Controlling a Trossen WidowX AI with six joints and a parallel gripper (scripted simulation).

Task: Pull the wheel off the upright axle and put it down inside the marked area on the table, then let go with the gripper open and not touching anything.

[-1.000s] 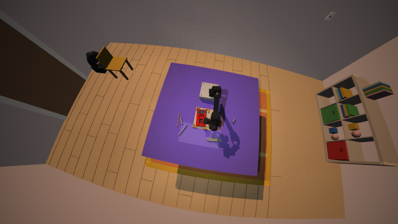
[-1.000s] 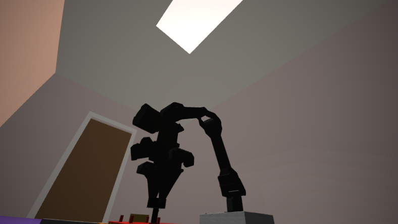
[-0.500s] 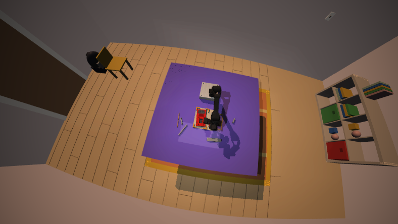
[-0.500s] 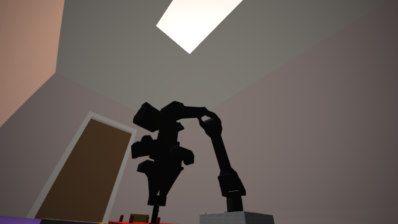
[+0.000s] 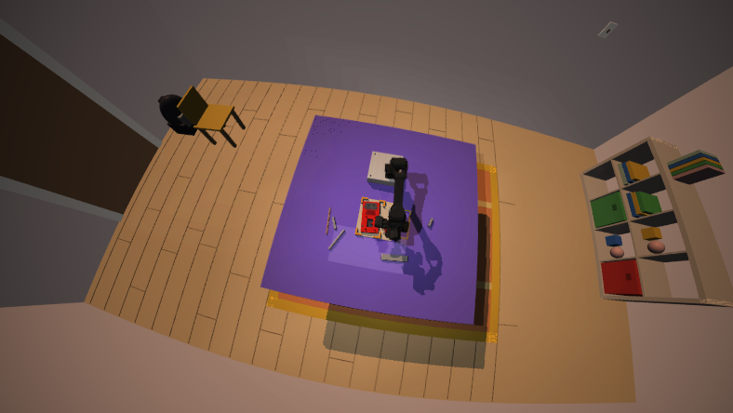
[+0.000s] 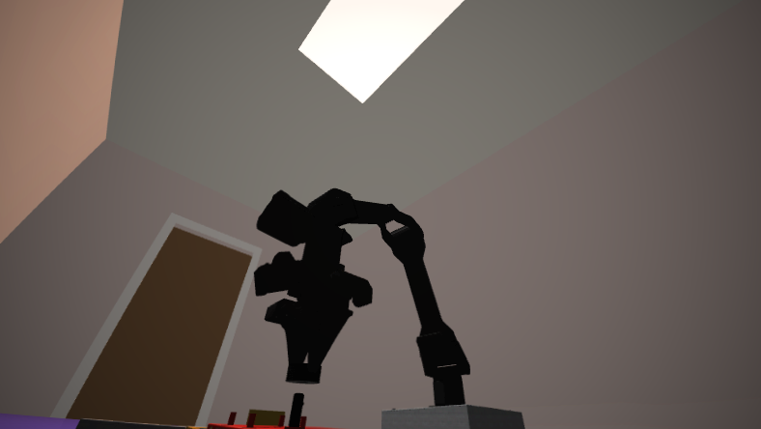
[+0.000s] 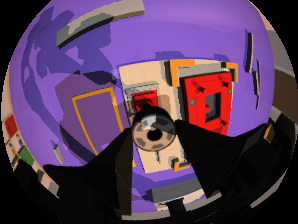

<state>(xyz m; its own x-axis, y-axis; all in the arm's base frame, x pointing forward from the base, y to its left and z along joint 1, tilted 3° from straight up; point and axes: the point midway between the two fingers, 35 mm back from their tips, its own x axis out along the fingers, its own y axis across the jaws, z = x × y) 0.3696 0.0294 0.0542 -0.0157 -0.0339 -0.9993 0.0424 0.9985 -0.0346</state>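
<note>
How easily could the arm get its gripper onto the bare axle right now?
Probably not yet: the gripper is shut on the wheel, which hangs just above the axle. Its fingers would likely need freeing first.

Wheel [image 6: 302,374] [image 7: 144,134] between jaws [image 6: 304,366], above the axle [image 6: 296,409].

the end effector [image 7: 153,128] grips the wheel [image 7: 141,137] above the purple desk [image 7: 175,30], beside a red plate [image 7: 194,114] with raised posts.
</note>
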